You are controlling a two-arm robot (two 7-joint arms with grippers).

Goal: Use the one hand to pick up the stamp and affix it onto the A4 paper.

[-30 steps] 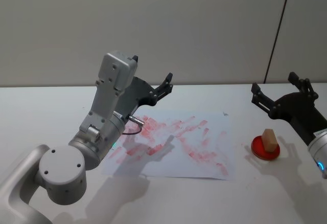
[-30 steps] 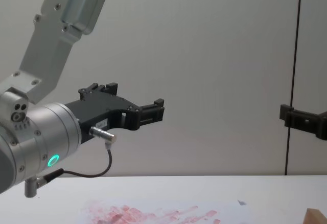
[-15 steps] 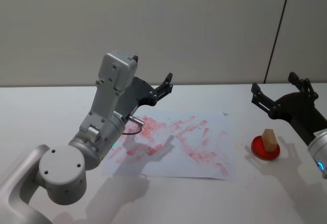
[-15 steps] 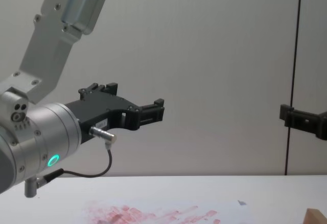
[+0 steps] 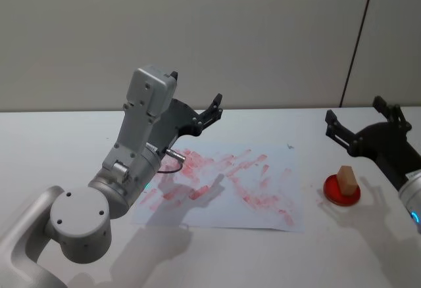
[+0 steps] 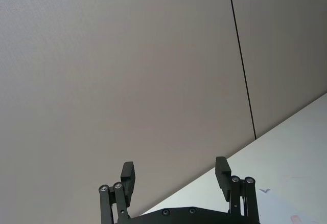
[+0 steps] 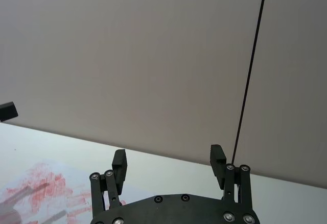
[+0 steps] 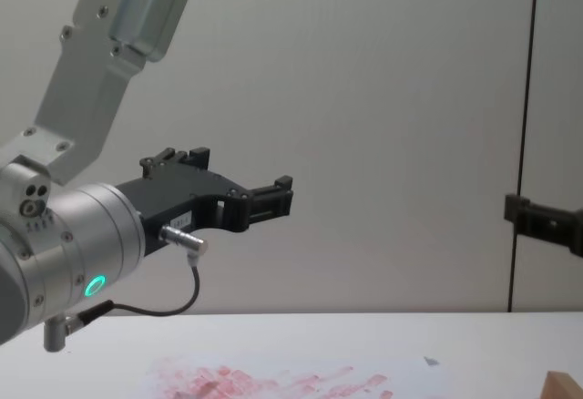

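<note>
Stamp (image 5: 346,180) on red pad (image 5: 333,196), beside paper (image 5: 263,199), right pincer (image 5: 354,108) spread above

Silver arm (image 5: 135,143), green ring light (image 8: 94,286), black fingers (image 6: 127,175)

No words or numbers to read anywhere, a tiny white label (image 8: 185,222) on the left gripper (image 8: 239,171) too small to make out, red marks on the A4 paper (image 5: 217,189) just smudges, not letters

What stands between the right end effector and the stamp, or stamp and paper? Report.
Nothing visible. The open right end effector hovers above the stamp, which stands alone on its red pad; bare table separates it from the A4 paper. Left end effector hangs above the paper's left.
</note>
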